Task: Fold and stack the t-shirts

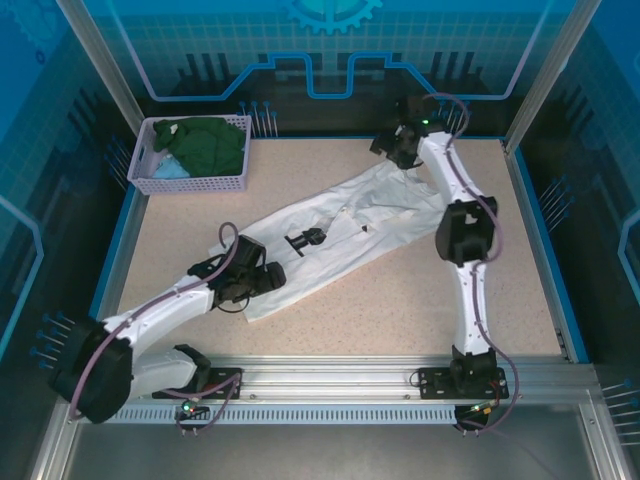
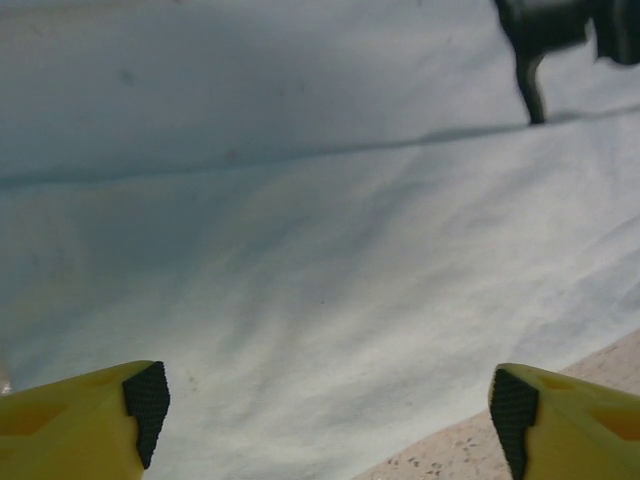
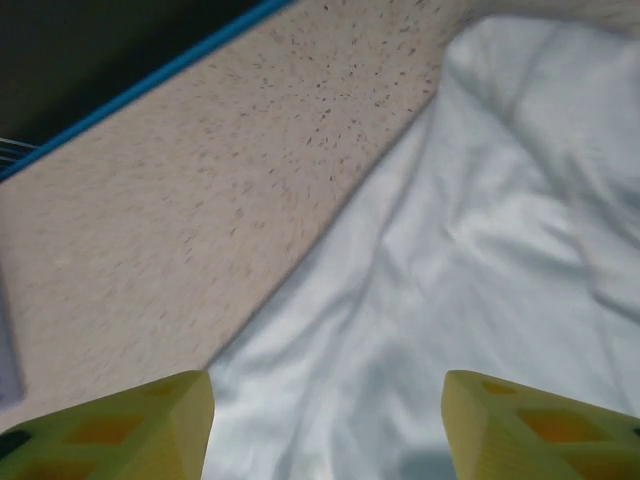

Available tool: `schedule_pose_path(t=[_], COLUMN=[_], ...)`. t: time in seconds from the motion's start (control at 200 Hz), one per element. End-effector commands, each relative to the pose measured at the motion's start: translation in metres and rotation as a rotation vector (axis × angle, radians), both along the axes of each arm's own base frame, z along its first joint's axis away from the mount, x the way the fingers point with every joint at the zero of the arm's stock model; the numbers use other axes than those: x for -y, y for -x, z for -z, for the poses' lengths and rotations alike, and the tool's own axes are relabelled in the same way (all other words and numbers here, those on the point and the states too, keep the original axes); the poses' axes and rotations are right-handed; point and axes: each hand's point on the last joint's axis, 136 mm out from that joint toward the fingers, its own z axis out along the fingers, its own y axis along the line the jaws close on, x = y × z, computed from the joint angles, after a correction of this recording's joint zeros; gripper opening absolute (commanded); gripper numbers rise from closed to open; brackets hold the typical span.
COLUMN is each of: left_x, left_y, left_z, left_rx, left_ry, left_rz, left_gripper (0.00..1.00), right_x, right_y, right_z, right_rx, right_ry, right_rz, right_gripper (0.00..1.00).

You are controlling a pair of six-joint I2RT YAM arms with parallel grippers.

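Observation:
A white t-shirt (image 1: 350,225) with a black print (image 1: 304,241) lies stretched diagonally across the table, folded into a long strip. My left gripper (image 1: 268,277) stands open over its near-left end; the wrist view shows white cloth (image 2: 300,260) between the spread yellow fingers (image 2: 140,405) and the print (image 2: 545,40) at top right. My right gripper (image 1: 400,152) is open over the shirt's far-right end, white cloth (image 3: 450,280) lying between its fingers (image 3: 170,420). A dark green shirt (image 1: 212,146) and a light blue one (image 1: 170,168) sit in the basket.
The lavender mesh basket (image 1: 190,183) stands at the table's far left corner. Speckled beige tabletop (image 1: 400,300) lies bare in front of the shirt and at the far right. Blue edging (image 1: 540,250) rims the table.

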Motion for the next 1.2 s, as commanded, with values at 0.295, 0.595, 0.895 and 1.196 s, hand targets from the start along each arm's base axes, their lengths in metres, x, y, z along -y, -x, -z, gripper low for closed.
schedule_pose_path(t=[0.295,0.595,0.895,1.196], left_x=[0.027,0.061,0.121,0.192], left_y=[0.002,0.022,0.073,0.099], left_z=[0.030,0.054,0.060,0.008], left_rx=[-0.121,-0.213,-0.324,-0.380], left_ry=[0.006,0.032,0.124,0.308], left_rz=[0.108,0.135,0.224,0.461], left_gripper=[0.74,0.73,0.73,0.85], right_x=[0.072,0.096,0.122,0.115], right_y=[0.141,0.121,0.077,0.009], right_z=[0.112,0.175,0.188,0.173], right_rx=[-0.305,-0.442,-0.460,-0.371], right_ry=[-0.033,-0.034,-0.043,-0.101], right_rz=[0.164,0.204,0.242,0.149], right_gripper=[0.41,0.40,0.43,0.53])
